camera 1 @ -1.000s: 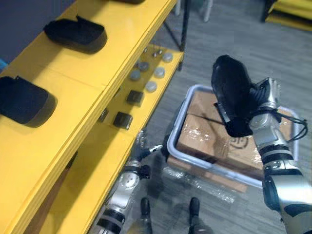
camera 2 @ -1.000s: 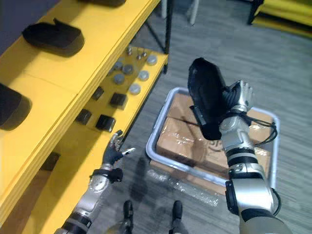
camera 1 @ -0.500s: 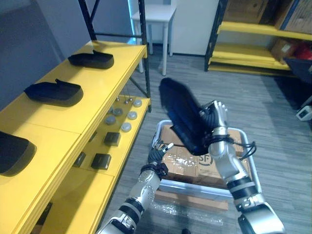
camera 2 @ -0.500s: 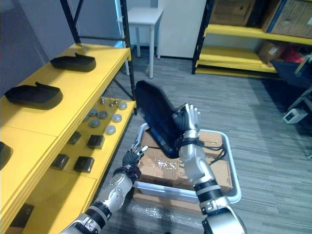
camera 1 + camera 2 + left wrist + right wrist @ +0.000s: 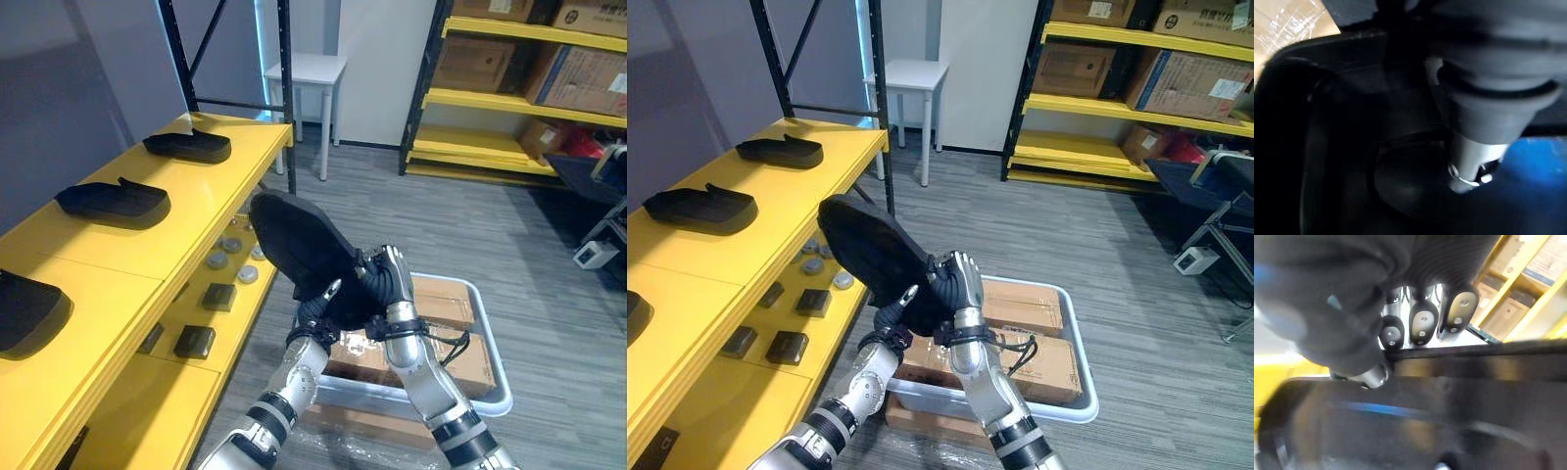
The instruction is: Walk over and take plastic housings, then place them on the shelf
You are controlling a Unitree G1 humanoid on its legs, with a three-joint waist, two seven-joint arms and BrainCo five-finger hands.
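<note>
Three plastic housings lie on the yellow shelf's top, while the fourth housing, clasped in the right hand's curled fingers with the left hand beneath it (its grasp I cannot tell), awaits placing.

**Surroundings: what we log apart from the job**

We list a white side table near the far wall. A grey tub stands on the striped grey floor and holds taped cardboard boxes. At left lie round grey discs in a cluster, with dark square blocks nearer us. At the back we note a yellow-and-black rack stacked with cartons. A small white box sits on the floor at right.
</note>
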